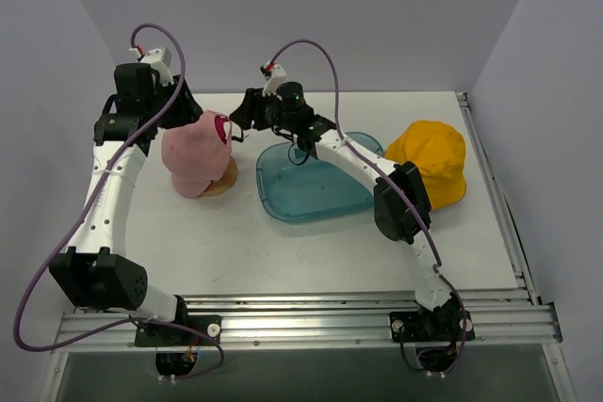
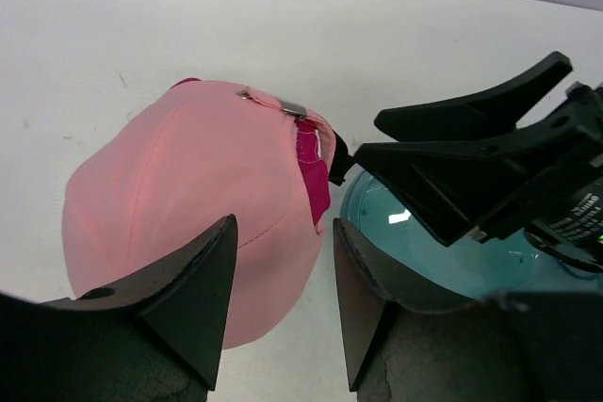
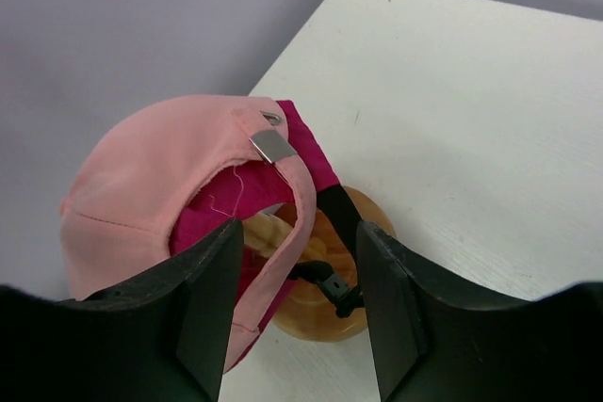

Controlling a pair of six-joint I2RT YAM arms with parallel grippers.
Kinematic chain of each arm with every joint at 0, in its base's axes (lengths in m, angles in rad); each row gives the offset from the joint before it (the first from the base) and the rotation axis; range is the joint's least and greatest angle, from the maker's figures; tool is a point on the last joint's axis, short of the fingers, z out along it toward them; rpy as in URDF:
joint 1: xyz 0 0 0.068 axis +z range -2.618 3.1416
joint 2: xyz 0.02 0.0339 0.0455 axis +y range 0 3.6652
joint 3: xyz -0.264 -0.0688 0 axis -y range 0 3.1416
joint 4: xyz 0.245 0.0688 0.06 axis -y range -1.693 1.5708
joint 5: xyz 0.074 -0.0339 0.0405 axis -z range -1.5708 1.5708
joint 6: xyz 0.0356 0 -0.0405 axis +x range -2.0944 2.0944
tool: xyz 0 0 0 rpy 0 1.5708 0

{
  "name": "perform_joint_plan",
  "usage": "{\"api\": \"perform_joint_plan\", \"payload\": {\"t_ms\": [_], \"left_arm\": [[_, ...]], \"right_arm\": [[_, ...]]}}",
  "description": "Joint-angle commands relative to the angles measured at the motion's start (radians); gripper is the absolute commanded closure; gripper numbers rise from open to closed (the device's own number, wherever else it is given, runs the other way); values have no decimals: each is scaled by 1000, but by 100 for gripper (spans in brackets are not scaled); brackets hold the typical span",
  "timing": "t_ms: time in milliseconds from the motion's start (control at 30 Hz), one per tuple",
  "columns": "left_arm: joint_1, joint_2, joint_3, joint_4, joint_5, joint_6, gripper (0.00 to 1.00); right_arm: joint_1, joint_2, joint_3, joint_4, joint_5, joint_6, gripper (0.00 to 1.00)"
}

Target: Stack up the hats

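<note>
A pale pink hat (image 1: 193,152) sits over a magenta hat (image 1: 223,129) on the wooden stand (image 1: 223,183). The magenta hat shows only as an edge under the pink one (image 3: 203,209) (image 2: 314,168). The yellow-orange hat (image 1: 431,162) lies at the right of the table. No grey hat is in view. My left gripper (image 2: 283,303) is open above the pink hat's edge (image 2: 188,195). My right gripper (image 3: 294,313) is open just beside the rear strap (image 3: 332,223) and the pink rim (image 3: 301,204).
A translucent teal tray (image 1: 316,197) lies mid-table, under my right arm, and shows in the left wrist view (image 2: 452,265). The wooden stand base (image 3: 325,303) rests near the table's left side. Grey walls close in at the back and both sides.
</note>
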State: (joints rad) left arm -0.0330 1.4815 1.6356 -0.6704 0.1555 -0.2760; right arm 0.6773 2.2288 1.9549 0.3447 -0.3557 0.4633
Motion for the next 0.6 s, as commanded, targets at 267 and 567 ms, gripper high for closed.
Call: {"api": "perform_joint_plan", "payload": {"t_ms": [267, 567], "left_arm": [[-45, 20, 38, -32, -86, 9, 47], [-33, 14, 9, -46, -146, 3, 46]], "right_arm": [[19, 109, 116, -88, 60, -49, 54], [1, 149, 119, -85, 54, -35, 71]]}}
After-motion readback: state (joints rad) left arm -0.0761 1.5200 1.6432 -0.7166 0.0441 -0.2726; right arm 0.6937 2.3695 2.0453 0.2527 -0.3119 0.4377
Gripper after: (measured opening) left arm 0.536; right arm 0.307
